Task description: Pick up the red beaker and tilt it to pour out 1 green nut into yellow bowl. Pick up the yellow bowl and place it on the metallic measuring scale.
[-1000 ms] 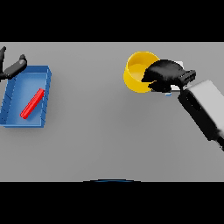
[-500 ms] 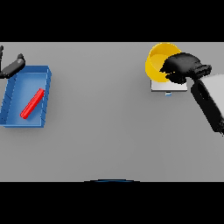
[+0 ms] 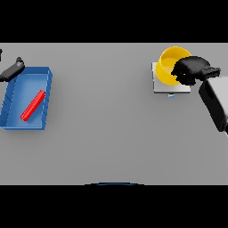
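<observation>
Yellow bowl [image 3: 170,66] sits over the metallic scale [image 3: 161,85], my right hand [image 3: 192,70] clenched on its rim; only letting go remains, I judge.

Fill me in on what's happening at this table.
The right hand is curled round the rim of the yellow bowl and holds it over the scale at the table's far right. Whether the bowl already rests on the scale cannot be told. The left hand is idle at the far left, beside a blue tray with a red object lying in it.
</observation>
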Controlling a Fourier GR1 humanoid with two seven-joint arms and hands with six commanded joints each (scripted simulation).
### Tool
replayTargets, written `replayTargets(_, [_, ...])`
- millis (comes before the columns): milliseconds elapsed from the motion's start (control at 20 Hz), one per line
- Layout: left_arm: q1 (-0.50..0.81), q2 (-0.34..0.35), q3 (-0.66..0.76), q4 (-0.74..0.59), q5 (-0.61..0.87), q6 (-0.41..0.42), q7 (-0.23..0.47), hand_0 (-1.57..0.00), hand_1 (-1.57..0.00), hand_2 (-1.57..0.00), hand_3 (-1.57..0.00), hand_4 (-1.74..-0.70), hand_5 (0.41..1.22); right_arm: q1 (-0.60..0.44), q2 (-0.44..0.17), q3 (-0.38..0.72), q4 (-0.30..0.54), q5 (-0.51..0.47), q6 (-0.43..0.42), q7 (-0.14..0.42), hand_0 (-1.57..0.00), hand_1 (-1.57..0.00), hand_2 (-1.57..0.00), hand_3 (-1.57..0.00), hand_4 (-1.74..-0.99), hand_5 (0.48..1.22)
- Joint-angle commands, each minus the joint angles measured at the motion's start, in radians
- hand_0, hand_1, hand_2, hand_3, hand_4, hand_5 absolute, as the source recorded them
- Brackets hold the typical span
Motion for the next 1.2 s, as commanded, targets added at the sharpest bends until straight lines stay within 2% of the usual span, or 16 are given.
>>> replayTargets(0, [-0.01, 0.003, 0.003, 0.007, 0.002, -0.01, 0.006, 0.0, 0.0, 0.0, 0.0, -0.84, 0.786, -0.003, 0.001, 0.003, 0.014, 0.003, -0.007, -0.011, -1.39, -1.2, -1.32, -1.56, -1.73, 1.221])
replayTargets(50, [-0.005, -0.006, 0.001, 0.01, 0.002, -0.006, -0.002, 0.0, 0.0, 0.0, 0.0, -0.84, 0.776, -0.002, 0.008, 0.001, 0.025, 0.001, -0.014, -0.008, -1.4, -1.21, -1.32, -1.56, -1.73, 1.221])
replayTargets(150, [-0.005, -0.009, 0.003, 0.014, 0.001, -0.006, -0.015, 0.0, 0.0, 0.0, 0.0, -0.84, 0.771, 0.0, 0.011, -0.003, 0.026, -0.012, -0.008, -0.007, -1.42, -1.23, -1.4, -1.54, -1.728, 1.221])
replayTargets(200, [-0.001, -0.013, 0.006, 0.026, 0.006, -0.011, -0.025, 0.0, 0.0, 0.0, 0.0, -0.84, 0.772, -0.007, 0.019, -0.008, 0.034, -0.016, -0.008, -0.001, -1.4, -1.18, -1.29, -1.54, -1.67, 1.221])
replayTargets(250, [0.0, -0.015, 0.003, 0.02, 0.005, -0.008, -0.019, 0.0, 0.0, 0.0, 0.0, -0.84, 0.773, 0.0, 0.019, -0.007, 0.034, -0.018, 0.001, -0.002, -1.41, -1.15, -1.18, -1.39, -1.644, 1.221])
replayTargets(350, [-0.007, -0.017, 0.008, 0.035, 0.007, -0.021, -0.032, 0.0, 0.0, 0.0, 0.0, -0.84, 0.773, -0.002, 0.017, -0.017, 0.028, -0.036, 0.028, 0.024, -1.19, -0.91, -0.91, -1.1, -1.6, 1.09])
replayTargets(450, [-0.009, -0.024, 0.013, 0.04, 0.013, -0.021, -0.039, 0.0, 0.0, 0.0, 0.0, -0.85, 0.767, -0.007, 0.015, -0.024, 0.033, -0.044, 0.051, 0.041, -0.95, -0.69, -0.67, -0.88, -1.564, 0.991])
replayTargets(600, [-0.01, -0.014, 0.003, 0.023, 0.003, -0.013, -0.011, 0.0, 0.0, 0.0, 0.0, -0.85, 0.766, 0.002, 0.016, -0.028, 0.023, -0.055, 0.065, 0.047, -0.58, -0.44, -0.46, -0.66, -1.528, 0.899])
replayTargets(700, [-0.005, -0.021, 0.007, 0.03, 0.006, -0.015, -0.036, 0.0, 0.0, 0.0, 0.0, -0.85, 0.771, -0.007, 0.007, -0.023, 0.039, -0.046, 0.076, 0.045, -0.37, -0.28, -0.35, -0.56, -1.501, 0.865])
replayTargets(900, [-0.02, -0.023, 0.007, 0.024, 0.007, -0.014, -0.02, 0.0, 0.0, 0.0, 0.0, -0.86, 0.772, -0.023, 0.013, -0.01, 0.07, -0.027, 0.072, 0.035, -0.15, -0.11, -0.18, -0.4, -1.452, 0.818])
replayTargets(1050, [-0.014, -0.022, 0.003, 0.013, 0.002, -0.004, -0.021, 0.0, 0.0, 0.0, 0.0, -0.86, 0.771, -0.015, 0.004, 0.0, 0.066, -0.021, 0.072, 0.007, -0.08, -0.06, -0.09, -0.3, -1.424, 0.804])
replayTargets(1150, [-0.016, -0.016, -0.002, -0.006, 0.001, 0.002, 0.002, 0.0, 0.0, 0.0, 0.0, -0.85, 0.768, -0.016, 0.005, 0.0, 0.061, -0.022, 0.074, 0.011, -0.05, -0.04, -0.06, -0.26, -1.414, 0.796])
